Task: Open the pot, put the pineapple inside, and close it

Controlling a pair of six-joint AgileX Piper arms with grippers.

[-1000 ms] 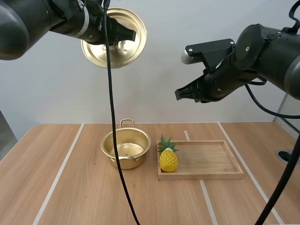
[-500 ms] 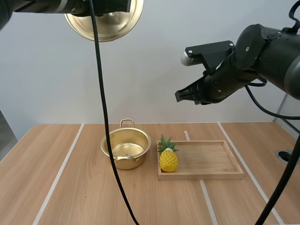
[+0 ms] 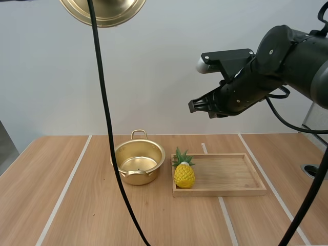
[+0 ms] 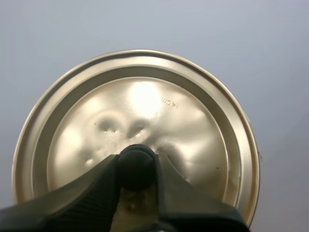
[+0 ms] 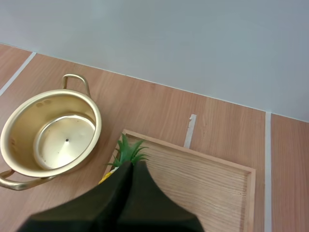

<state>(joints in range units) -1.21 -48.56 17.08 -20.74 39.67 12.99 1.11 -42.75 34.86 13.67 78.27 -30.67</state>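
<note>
The gold lid (image 3: 102,9) hangs high above the table at the left. In the left wrist view my left gripper (image 4: 136,165) is shut on the lid's black knob (image 4: 136,166), with the lid's (image 4: 140,116) shiny top facing the camera. The open gold pot (image 3: 129,177) stands empty on the table. The yellow pineapple (image 3: 184,175) lies on its side at the left end of the wooden tray (image 3: 225,174). My right gripper (image 3: 197,106) hovers shut well above the pineapple. In the right wrist view its fingers (image 5: 130,169) lie together over the pineapple's green leaves (image 5: 128,151), beside the pot (image 5: 24,125) and tray (image 5: 203,188).
The pot and tray sit side by side mid-table, almost touching. Pale lines run across the wooden tabletop (image 3: 61,205). A round hole (image 3: 312,170) sits at the table's right edge.
My left arm has lifted the lid up and to the left, to the top edge of the high view. My right gripper has drifted slightly left and down.
</note>
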